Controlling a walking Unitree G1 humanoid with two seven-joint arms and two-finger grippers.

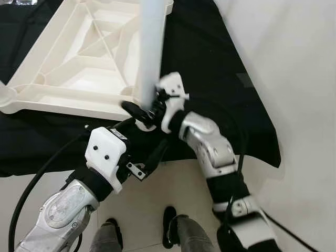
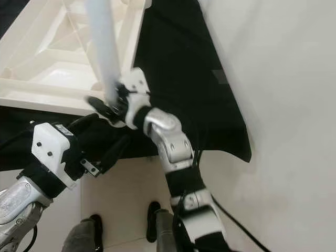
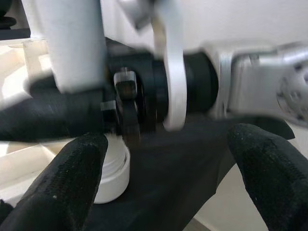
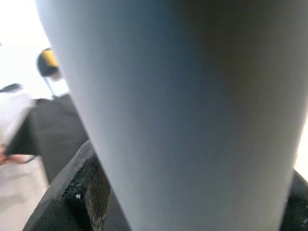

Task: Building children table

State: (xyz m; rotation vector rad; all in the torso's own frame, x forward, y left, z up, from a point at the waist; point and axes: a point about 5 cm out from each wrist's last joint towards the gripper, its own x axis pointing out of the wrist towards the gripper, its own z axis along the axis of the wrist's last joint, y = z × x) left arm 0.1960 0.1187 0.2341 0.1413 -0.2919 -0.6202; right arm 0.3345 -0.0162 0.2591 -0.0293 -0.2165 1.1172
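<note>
The white table top (image 1: 79, 68) lies upside down on a black cloth (image 1: 220, 79), ribs facing up. A white table leg (image 1: 152, 47) stands upright at its near right corner, slightly blurred. My right gripper (image 1: 144, 113) is shut on the leg's lower end; the right wrist view shows the leg (image 4: 183, 106) close up beside a black finger (image 4: 72, 197). My left gripper (image 1: 149, 139) sits just below and in front of that corner, open, holding nothing. In the left wrist view its fingers (image 3: 62, 183) stand wide apart before the leg (image 3: 72, 43) and a round white corner socket (image 3: 113, 173).
The black cloth ends close in front of me, with pale floor (image 1: 184, 184) beyond its edge and to the right. A person's feet (image 1: 170, 226) stand at the cloth's near edge. A black cable (image 1: 31, 184) runs along my left arm.
</note>
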